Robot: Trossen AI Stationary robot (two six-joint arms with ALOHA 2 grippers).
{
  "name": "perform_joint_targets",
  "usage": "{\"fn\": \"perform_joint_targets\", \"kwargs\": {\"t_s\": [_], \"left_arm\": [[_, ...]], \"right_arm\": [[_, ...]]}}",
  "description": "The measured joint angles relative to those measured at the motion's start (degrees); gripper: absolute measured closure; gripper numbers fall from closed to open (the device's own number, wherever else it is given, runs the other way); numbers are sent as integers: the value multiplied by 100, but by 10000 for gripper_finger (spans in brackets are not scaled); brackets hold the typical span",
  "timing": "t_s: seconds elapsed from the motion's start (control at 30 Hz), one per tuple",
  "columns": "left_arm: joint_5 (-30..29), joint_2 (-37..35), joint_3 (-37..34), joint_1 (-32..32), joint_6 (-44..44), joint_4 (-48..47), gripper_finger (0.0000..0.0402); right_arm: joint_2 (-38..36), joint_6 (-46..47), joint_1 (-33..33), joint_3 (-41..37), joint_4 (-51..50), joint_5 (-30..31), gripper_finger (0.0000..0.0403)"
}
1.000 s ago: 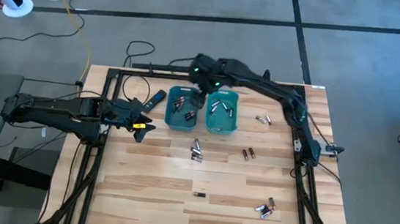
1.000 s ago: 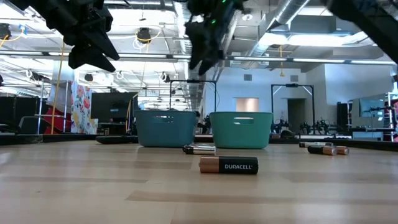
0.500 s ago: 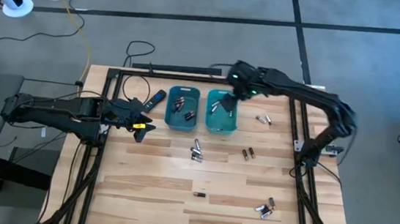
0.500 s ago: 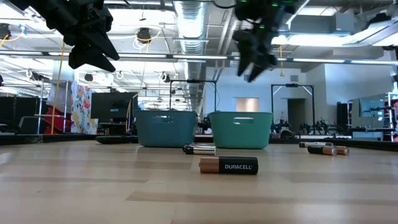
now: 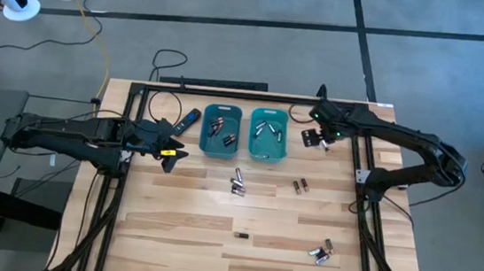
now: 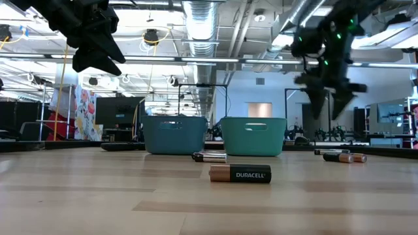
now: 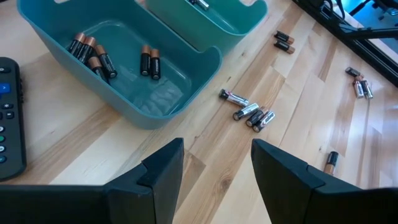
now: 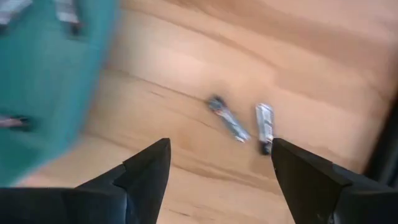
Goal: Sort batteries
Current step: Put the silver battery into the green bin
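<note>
Batteries (image 8: 264,126) lie flat, long axes splayed, under the wide, empty right end effector (image 8: 221,180).

two dark robot arms, jointed and matte black.
the left arm (image 5: 73,133) carries a yellow tag near its wrist; the right arm (image 5: 402,138) shows small green lights and angular black fingers (image 8: 146,171).

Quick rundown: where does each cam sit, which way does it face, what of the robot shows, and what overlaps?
High: overhead, straight down; both arms, left bin, right bin.
Low: table height, level across; both arms hang in above a Duracell battery.
Left wrist: past the open left pincer at the left bin.
Right wrist: past the open right pincer at two silvery batteries.
Shared: both bins, in high and low.
</note>
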Motion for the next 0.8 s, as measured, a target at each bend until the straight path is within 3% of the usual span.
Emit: {"fn": "perform_joint_targets", "kwargs": {"t_s": [0.4, 0.8], "left_arm": [[0, 0, 0, 0, -18, 4, 216], [0, 0, 0, 0, -18, 4, 216]], "right_arm": [[302, 5, -1207, -758, 488, -52, 118], [1186, -493, -1521, -904, 1080, -300, 122]]}}
